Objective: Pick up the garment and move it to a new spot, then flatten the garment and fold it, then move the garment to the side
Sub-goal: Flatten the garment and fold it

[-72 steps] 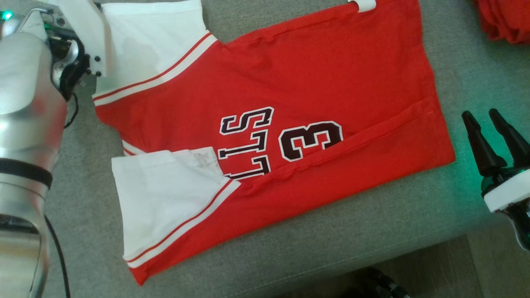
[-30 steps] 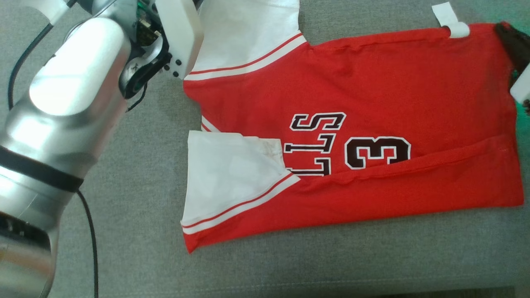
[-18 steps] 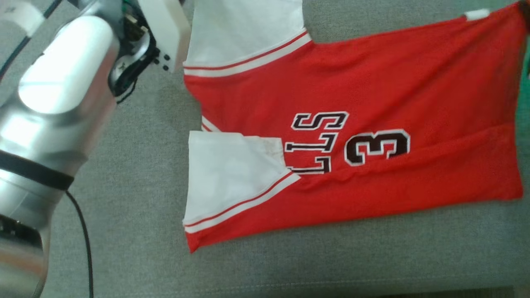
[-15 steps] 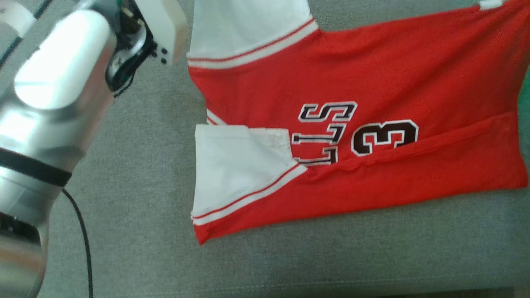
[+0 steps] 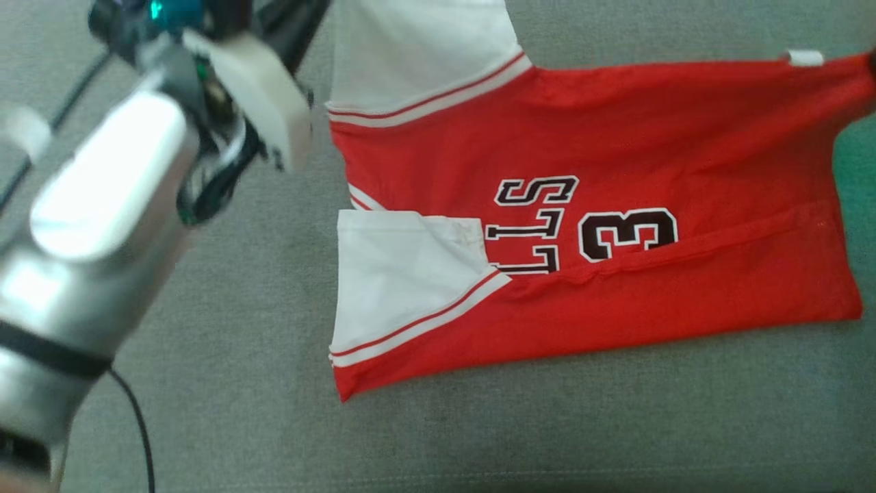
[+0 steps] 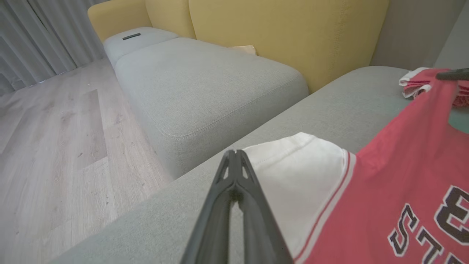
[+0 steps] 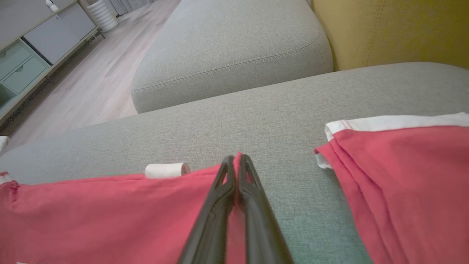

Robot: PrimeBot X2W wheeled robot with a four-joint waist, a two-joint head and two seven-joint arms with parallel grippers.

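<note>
The garment (image 5: 616,137) lies on the cushion (image 5: 226,329), a second garment (image 7: 403,183) to its right.

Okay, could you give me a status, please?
Left gripper shut at white sleeve's edge. Right gripper shut on jersey corner, lifted. Another red garment lies apart.

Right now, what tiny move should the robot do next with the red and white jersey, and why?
Probably lift both grippers slightly, raising the far edge of the red and white cloth jersey. The right gripper is shut on its red hem corner, the left gripper seems shut on the far white sleeve, and the near edge already lies folded over part of the black number.
</note>
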